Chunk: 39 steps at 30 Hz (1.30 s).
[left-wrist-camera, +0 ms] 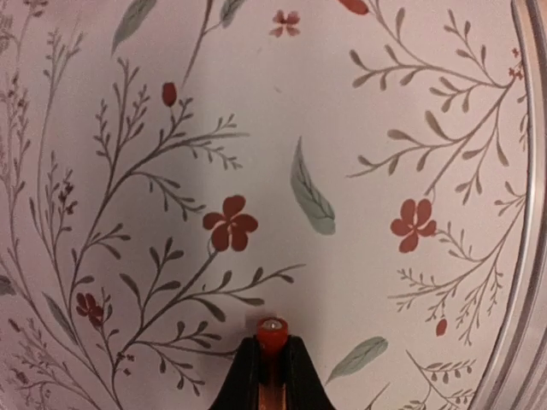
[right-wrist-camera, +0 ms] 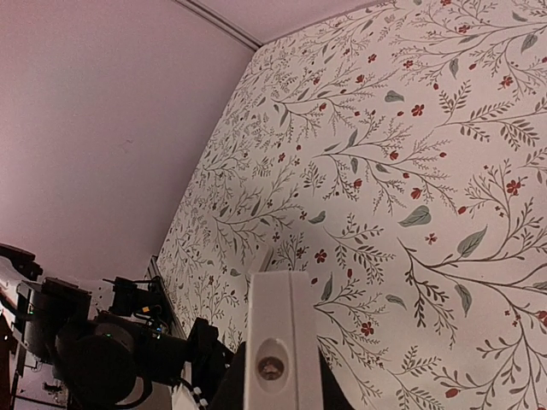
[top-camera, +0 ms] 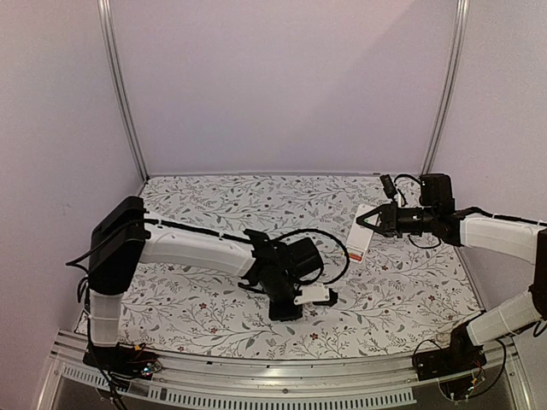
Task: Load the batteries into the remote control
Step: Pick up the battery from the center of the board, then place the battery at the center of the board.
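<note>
At bottom centre of the left wrist view, the left gripper [left-wrist-camera: 272,354] is pinching one orange battery [left-wrist-camera: 272,329] between pressed-in jaws, just over the flowered table [left-wrist-camera: 359,128], so the pick-up step seems to be finishing. Right of centre in the overhead view, the right gripper [top-camera: 369,222] is clamping the white remote control [top-camera: 361,241] clear of the table. Next, the battery is needing a lift and a carry to the remote's recess, lined up lengthwise.
</note>
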Tool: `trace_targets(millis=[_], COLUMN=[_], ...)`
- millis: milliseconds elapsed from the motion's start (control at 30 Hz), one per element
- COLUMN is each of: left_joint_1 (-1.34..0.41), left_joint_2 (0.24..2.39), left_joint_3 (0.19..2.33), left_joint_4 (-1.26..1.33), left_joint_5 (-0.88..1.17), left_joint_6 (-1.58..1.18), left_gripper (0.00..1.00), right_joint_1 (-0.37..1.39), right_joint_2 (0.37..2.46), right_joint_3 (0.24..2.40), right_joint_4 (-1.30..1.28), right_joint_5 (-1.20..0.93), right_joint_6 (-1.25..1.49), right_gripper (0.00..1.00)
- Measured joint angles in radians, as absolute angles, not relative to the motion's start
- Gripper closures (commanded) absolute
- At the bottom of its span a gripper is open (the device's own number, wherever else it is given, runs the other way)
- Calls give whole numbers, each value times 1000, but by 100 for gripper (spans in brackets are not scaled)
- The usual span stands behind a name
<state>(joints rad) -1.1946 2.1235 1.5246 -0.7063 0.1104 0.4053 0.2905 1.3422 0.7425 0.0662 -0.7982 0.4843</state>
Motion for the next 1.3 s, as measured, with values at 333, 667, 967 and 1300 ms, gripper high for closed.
trace_targets(millis=[333, 667, 967, 1300], left_joint_1=[-1064, -1065, -1065, -1083], left_joint_2=[1718, 1694, 1851, 1997], left_joint_3=[1169, 1147, 1261, 1312], left_joint_4=[-288, -262, -372, -412], left_joint_5=[-116, -459, -483, -366], left_joint_6=[-250, -1026, -1426, -1633], left_gripper=[100, 100, 100, 100], right_joint_1=[289, 289, 276, 268], right_joint_2=[1350, 1351, 1351, 1351], right_joint_3=[743, 743, 745, 745], right_joint_4=[66, 65, 40, 22], right_joint_5=[-799, -799, -783, -776], right_joint_6=[485, 485, 480, 474], right_gripper=[100, 100, 100, 100])
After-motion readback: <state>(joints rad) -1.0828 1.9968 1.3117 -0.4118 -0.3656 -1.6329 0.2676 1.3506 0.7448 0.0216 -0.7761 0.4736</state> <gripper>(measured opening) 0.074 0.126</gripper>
